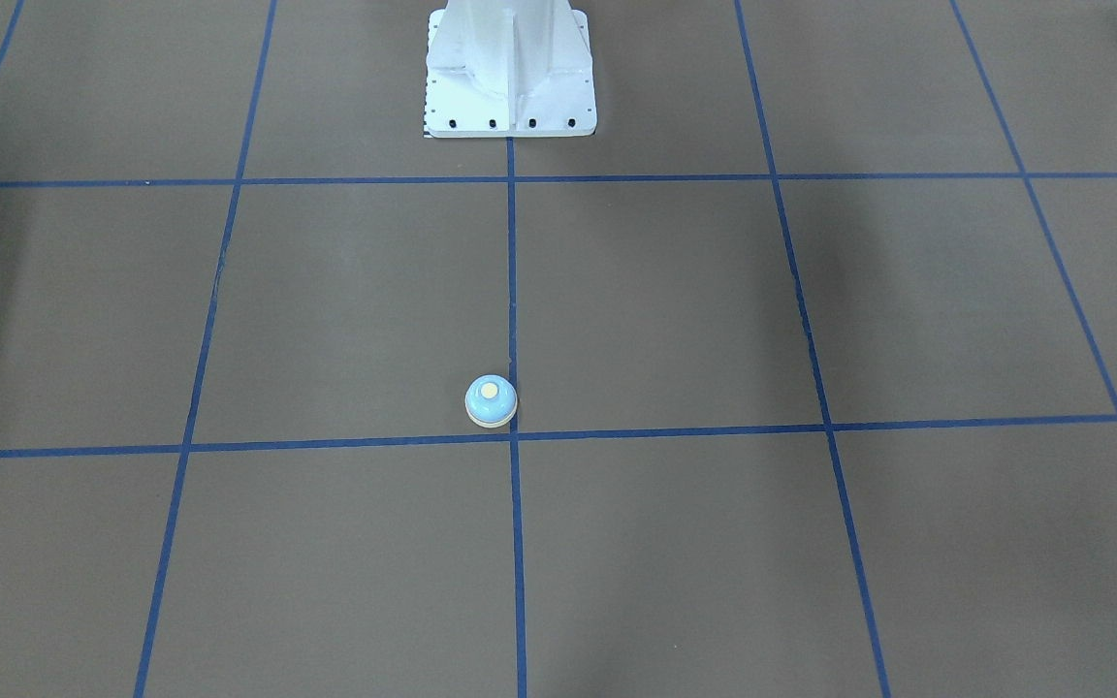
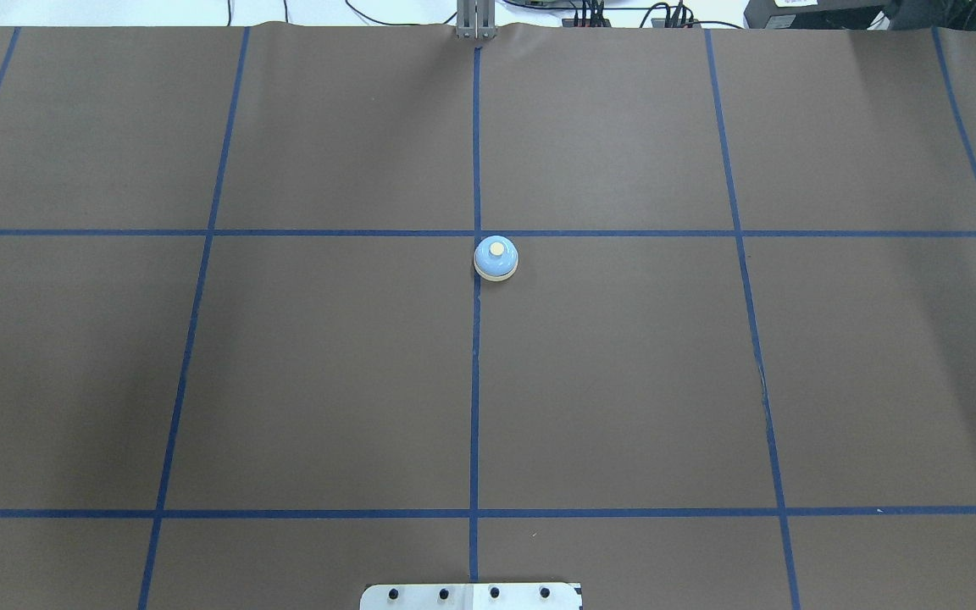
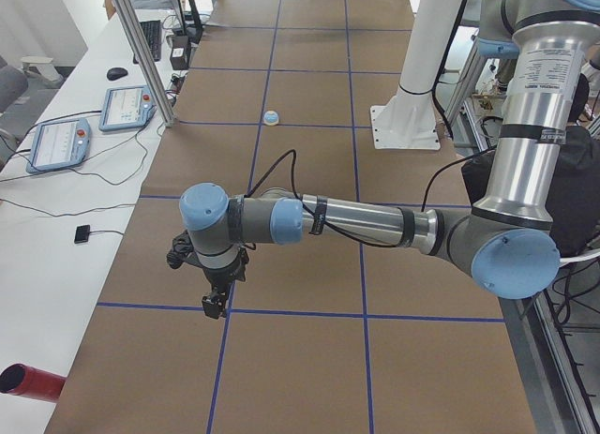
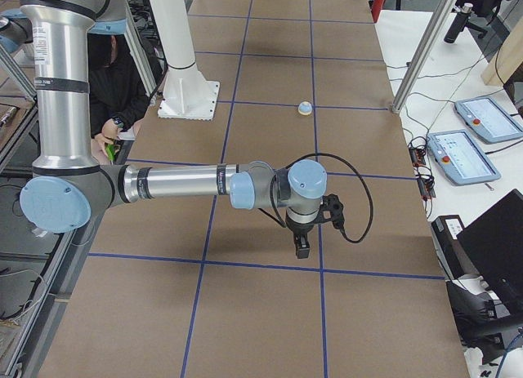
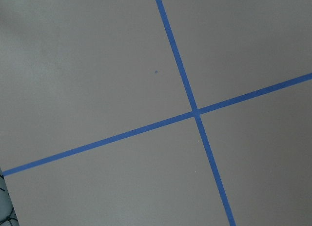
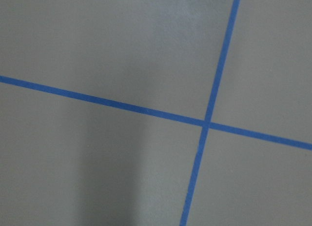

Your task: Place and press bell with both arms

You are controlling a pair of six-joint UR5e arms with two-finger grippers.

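Sitting upright just beside the centre tape line [image 2: 475, 381], on the robot's right of it: bell [image 2: 496, 257] | lies inward toward mid-table from both grippers, well apart, neither clearly nearer | left gripper [image 3: 216, 303]: stands wide open; right gripper [image 4: 301, 247]: how wide it stands cannot be told | count: one bell, two grippers

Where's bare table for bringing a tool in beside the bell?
Both grid squares between the bell and the white pedestal, either side of the centre tape line, are bare. Only the bell's tape crossing is taken. Nowhere crowded.
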